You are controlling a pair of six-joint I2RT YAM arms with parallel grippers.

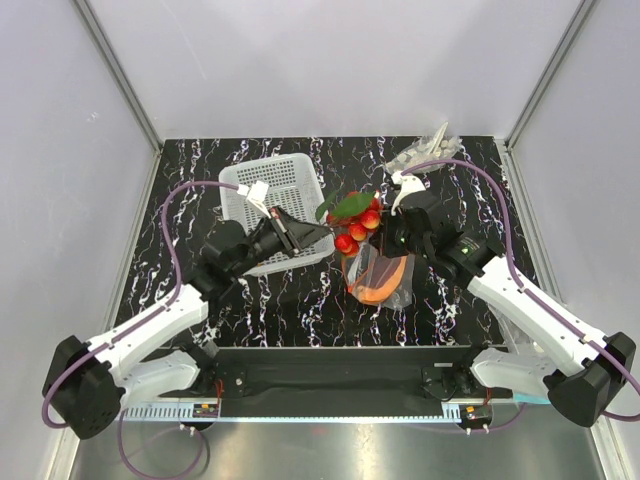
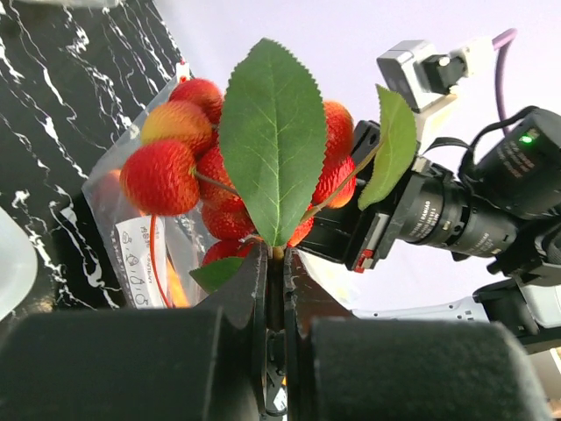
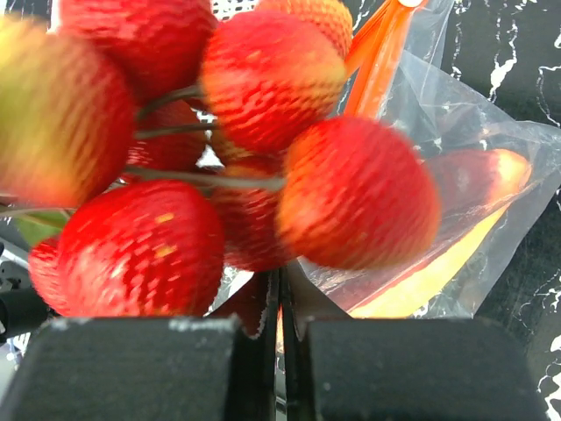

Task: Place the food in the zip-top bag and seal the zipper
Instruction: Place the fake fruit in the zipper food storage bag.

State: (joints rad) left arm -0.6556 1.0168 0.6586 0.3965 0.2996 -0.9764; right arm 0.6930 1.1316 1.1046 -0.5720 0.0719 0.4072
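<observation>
The left gripper [image 2: 274,260] has its jaws pinched on the stem of the food [image 2: 166,175], a cluster of red berries with green leaves [image 2: 272,140], held off the table [image 1: 290,300] at the centre of the top view. Just below it there, the zip-top bag [image 1: 392,290] already holds a longer red-orange piece [image 1: 378,291]. The right gripper [image 3: 280,294] has its jaws pressed together, apparently on the bag's thin edge; the zipper [image 3: 379,66] runs toward the upper right. A white basket [image 1: 262,190] lies at upper left, a clear plastic wad [image 1: 425,152] at upper right.
</observation>
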